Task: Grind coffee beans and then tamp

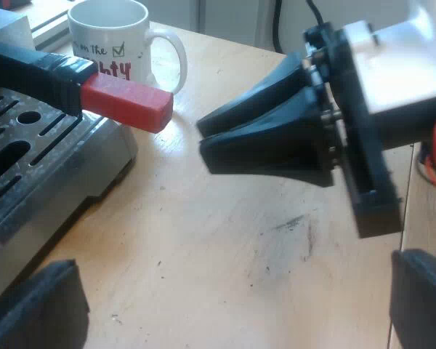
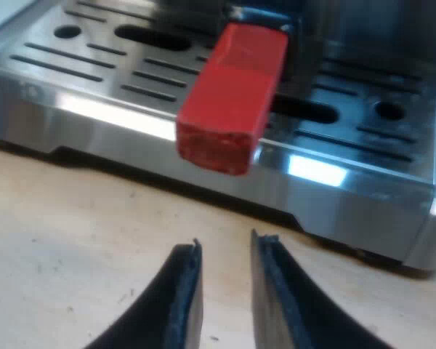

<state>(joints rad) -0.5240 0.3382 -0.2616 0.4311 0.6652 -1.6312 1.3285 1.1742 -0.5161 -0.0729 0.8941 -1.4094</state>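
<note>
- You see the dark handle (image 1: pixel 29 73) of the holder reaching out above the drip tray (image 2: pixel 94 73) of the espresso machine (image 1: pixel 73 182).
- Its red end (image 2: pixel 232 94) passes beyond the front edge of the tray and hangs over the wooden table (image 1: pixel 225 240).
- You cannot tell where the metal part of the holder sits, because it is hidden.
- The right gripper (image 2: pixel 229 246) is low over the table, just in front of the tray's edge, and it points at the red end.
- It is near the red end but it does not touch it.
- Its two fingers (image 2: pixel 182 298) stand with only a narrow gap between them, and nothing is in this gap.
- In the left wrist view you see this gripper from the side, over the wood, with its tips toward the red end and some bare table between them.
- The left gripper (image 1: pixel 236 265) is over the table beside the machine.
- Its fingers (image 1: pixel 36 305) are spread wide apart and grip nothing; between them you see only bare wood.
- A white mug (image 1: pixel 109 40) with dark and red letters stands upright on the table, just beside the corner of the machine and beyond the red end.
- The ear of the mug is turned away from the machine.
- The wood has a small dark smear (image 1: pixel 294 222) between the two grippers.
</note>
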